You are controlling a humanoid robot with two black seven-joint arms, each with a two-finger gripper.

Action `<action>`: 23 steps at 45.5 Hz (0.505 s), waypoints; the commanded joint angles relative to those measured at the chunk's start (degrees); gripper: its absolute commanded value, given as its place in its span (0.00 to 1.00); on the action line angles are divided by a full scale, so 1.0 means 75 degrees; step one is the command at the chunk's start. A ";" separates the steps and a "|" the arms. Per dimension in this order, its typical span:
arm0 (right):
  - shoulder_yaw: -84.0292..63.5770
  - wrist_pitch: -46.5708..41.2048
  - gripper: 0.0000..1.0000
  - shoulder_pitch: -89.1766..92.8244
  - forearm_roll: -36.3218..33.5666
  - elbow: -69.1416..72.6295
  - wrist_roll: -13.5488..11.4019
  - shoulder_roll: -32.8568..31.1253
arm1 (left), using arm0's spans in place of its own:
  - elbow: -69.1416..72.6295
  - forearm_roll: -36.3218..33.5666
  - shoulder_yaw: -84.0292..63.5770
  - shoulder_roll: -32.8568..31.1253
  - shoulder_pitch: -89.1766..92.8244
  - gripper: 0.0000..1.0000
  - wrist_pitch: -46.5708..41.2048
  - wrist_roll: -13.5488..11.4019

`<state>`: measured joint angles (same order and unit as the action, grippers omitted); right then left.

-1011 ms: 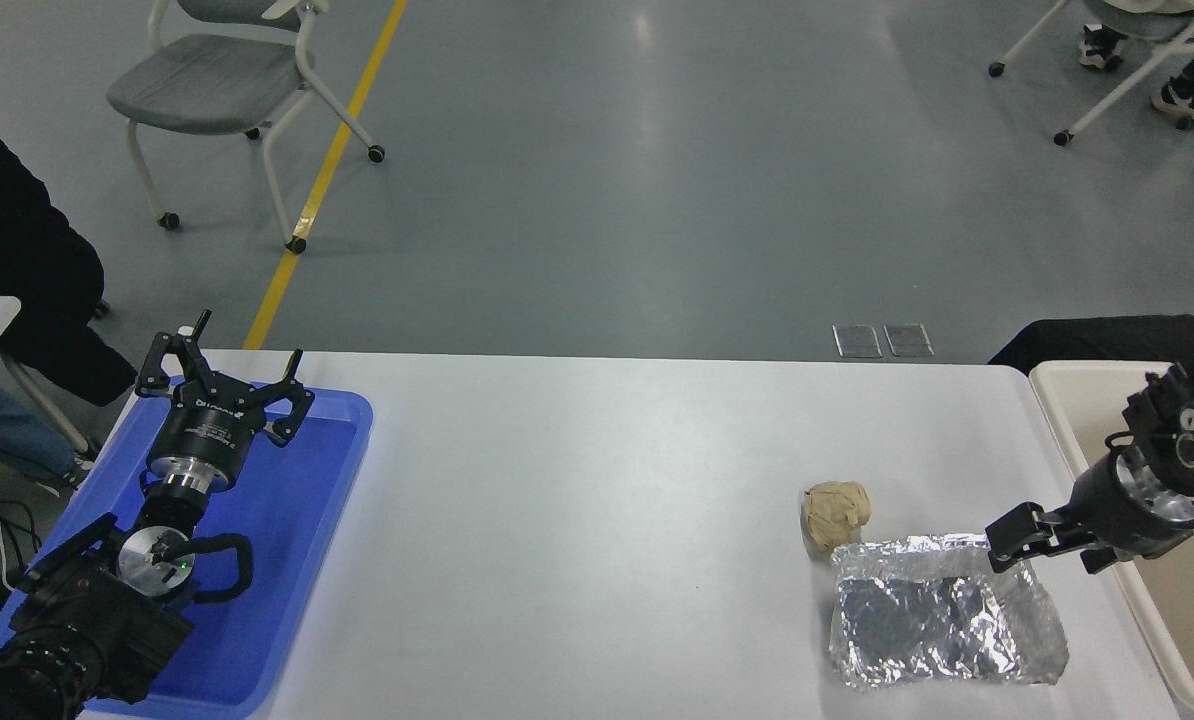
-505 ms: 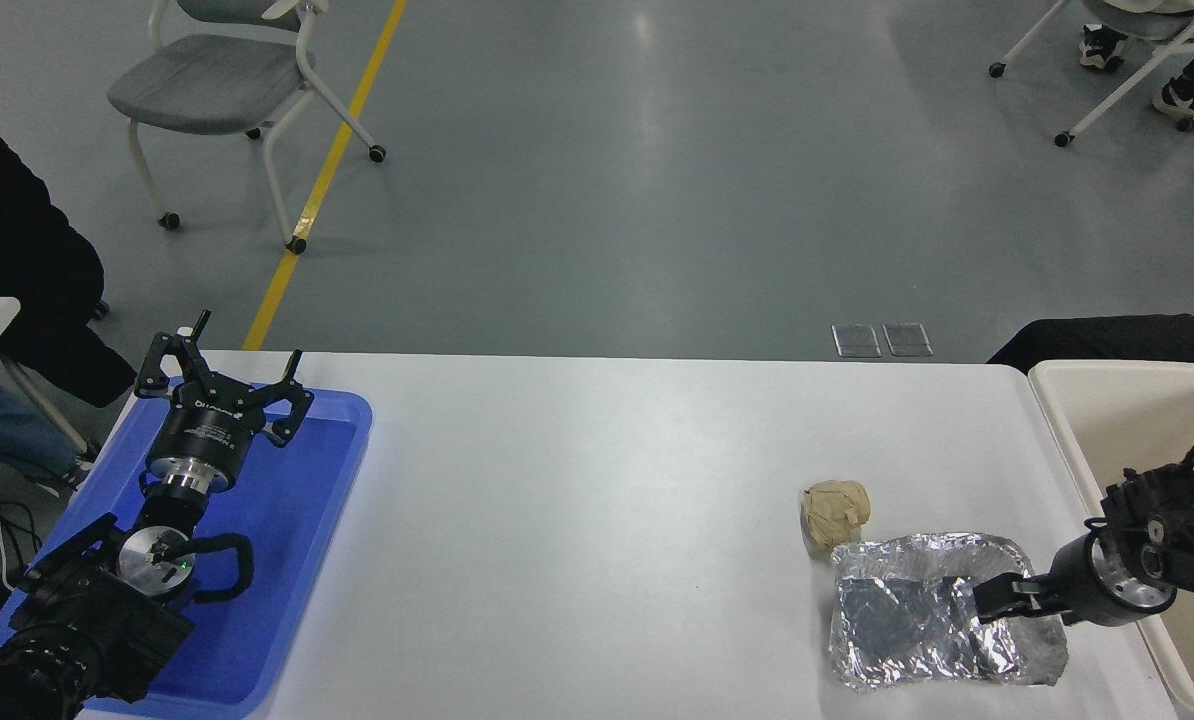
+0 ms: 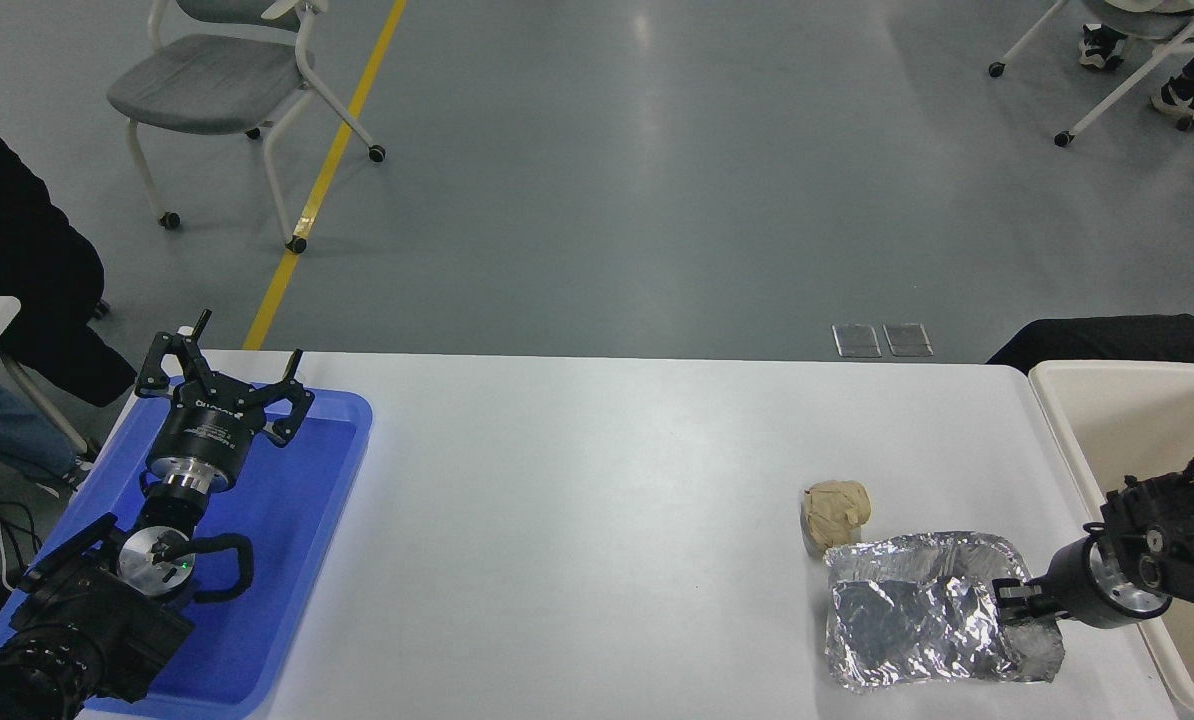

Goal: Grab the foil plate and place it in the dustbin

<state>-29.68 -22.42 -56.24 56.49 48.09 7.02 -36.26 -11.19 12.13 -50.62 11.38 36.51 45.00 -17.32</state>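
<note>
At the table's near right corner, the right gripper (image 3: 1009, 598) reaches in from the right edge, its fingers clamped on the right rim of the foil plate (image 3: 917, 620), which lies crumpled on the white table (image 3: 597, 480) just beside a paper ball (image 3: 837, 508). The dustbin (image 3: 1057, 400) stands past the table's right end, while the left gripper (image 3: 225, 385) hangs with fingers spread over a blue tray (image 3: 327, 480)
</note>
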 commanded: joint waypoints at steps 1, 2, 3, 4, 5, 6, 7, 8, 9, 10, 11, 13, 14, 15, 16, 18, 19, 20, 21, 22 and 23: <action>-0.0003 -0.0104 0.00 -0.0165 -0.0031 0.0162 0.0095 -0.0122 | 0.0004 0.0000 0.0000 -0.0005 0.0007 1.00 0.0000 0.0000; -0.0004 -0.0139 0.00 -0.0224 -0.0031 0.0232 0.0165 -0.0168 | 0.0004 0.0000 0.0000 -0.0005 0.0007 1.00 0.0000 0.0000; -0.0038 -0.0162 0.00 -0.0317 -0.0031 0.0291 0.0189 -0.0227 | 0.0004 0.0000 0.0000 -0.0005 0.0007 1.00 0.0000 0.0012; -0.0050 -0.0197 0.00 -0.0423 -0.0043 0.0373 0.0189 -0.0297 | 0.0004 0.0000 0.0000 -0.0005 0.0007 1.00 0.0000 0.0000; -0.0062 -0.0256 0.00 -0.0551 -0.0043 0.0466 0.0189 -0.0379 | 0.0004 0.0000 0.0000 -0.0005 0.0007 1.00 0.0000 0.0000; -0.0062 -0.0338 0.00 -0.0680 -0.0043 0.0595 0.0189 -0.0461 | 0.0004 0.0000 0.0000 -0.0005 0.0007 1.00 0.0000 0.0000; -0.0074 -0.0454 0.00 -0.0844 -0.0031 0.0758 0.0178 -0.0566 | 0.0004 0.0000 0.0000 -0.0005 0.0007 1.00 0.0000 0.0000; -0.0097 -0.0595 0.00 -0.1031 -0.0031 0.0923 0.0178 -0.0695 | 0.0004 0.0000 0.0000 -0.0005 0.0007 1.00 0.0000 0.0000; -0.0109 -0.0747 0.00 -0.1230 -0.0031 0.1087 0.0166 -0.0835 | 0.0004 0.0000 0.0000 -0.0005 0.0007 1.00 0.0000 0.0000; -0.0109 -0.0934 0.00 -0.1441 -0.0031 0.1262 0.0154 -0.1011 | 0.0004 0.0000 0.0000 -0.0005 0.0007 1.00 0.0000 0.0000; -0.0121 -0.1087 0.00 -0.1664 -0.0031 0.1426 0.0142 -0.1163 | 0.0004 0.0000 0.0000 -0.0005 0.0007 1.00 0.0000 0.0000; -0.0132 -0.1345 0.00 -0.2097 -0.0020 0.1731 0.0107 -0.1457 | 0.0004 0.0000 0.0000 -0.0005 0.0007 1.00 0.0000 0.0012; -0.0156 -0.1451 0.00 -0.2320 -0.0020 0.1860 0.0084 -0.1586 | 0.0004 0.0000 0.0000 -0.0005 0.0007 1.00 0.0000 0.0000; -0.0214 -0.1591 0.00 -0.2543 -0.0020 0.1989 0.0037 -0.1703 | 0.0004 0.0000 0.0000 -0.0005 0.0019 1.00 0.0000 0.0012; -0.0307 -0.1778 0.00 -0.2823 -0.0020 0.2095 0.0002 -0.1808 | 0.0004 0.0000 0.0000 -0.0017 0.0008 1.00 0.0000 0.0012; -0.0588 -0.2188 0.00 -0.3456 -0.0020 0.2213 -0.0022 -0.1961 | 0.0004 0.0000 0.0000 -0.0017 0.0007 1.00 0.0000 0.0012; -0.0787 -0.2376 0.00 -0.3807 -0.0031 0.2260 -0.0010 -0.1997 | 0.0004 0.0000 0.0000 -0.0005 0.0007 1.00 0.0000 0.0012; -0.1009 -0.2505 0.00 -0.4182 -0.0043 0.2307 -0.0010 -0.2020 | -0.0020 0.0000 0.0000 -0.0017 0.0007 1.00 0.0000 0.0000; -0.1243 -0.2599 0.00 -0.4522 -0.0066 0.2353 -0.0010 -0.2021 | 0.0003 0.0000 0.0000 -0.0005 0.0019 1.00 0.0000 0.0012; -0.1513 -0.2647 0.00 -0.4873 -0.0113 0.2412 0.0002 -0.2021 | -0.0020 0.0000 0.0000 -0.0017 0.0008 1.00 0.0000 0.0012; -0.1794 -0.2670 0.00 -0.5225 -0.0148 0.2482 0.0013 -0.2021 | 0.0003 0.0000 0.0000 -0.0017 0.0008 1.00 0.0000 0.0012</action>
<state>-32.89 -33.60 -74.29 56.29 60.77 7.39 -46.56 -11.16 12.13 -50.63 11.32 36.58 45.00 -17.27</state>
